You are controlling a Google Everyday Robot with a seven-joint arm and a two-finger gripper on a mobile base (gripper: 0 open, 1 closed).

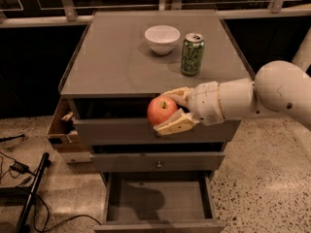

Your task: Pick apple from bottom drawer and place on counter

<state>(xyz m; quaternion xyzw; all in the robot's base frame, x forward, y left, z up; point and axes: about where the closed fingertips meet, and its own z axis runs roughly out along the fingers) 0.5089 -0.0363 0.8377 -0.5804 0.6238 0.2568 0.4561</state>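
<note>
So we've got the gripper [171, 110] hanging out in front of the cabinet, just under the front edge of the worktop [116, 57], with its fingers [176, 125] clamped on the apple [160, 109], one above it and one below. The apple sits in the air in front of the top drawer, well above the bottom drawer [160, 200], which is pulled out. Up on the worktop we can see a white bowl [162, 39] and a green can [192, 54] just beside it, both well back from the front edge.
</note>
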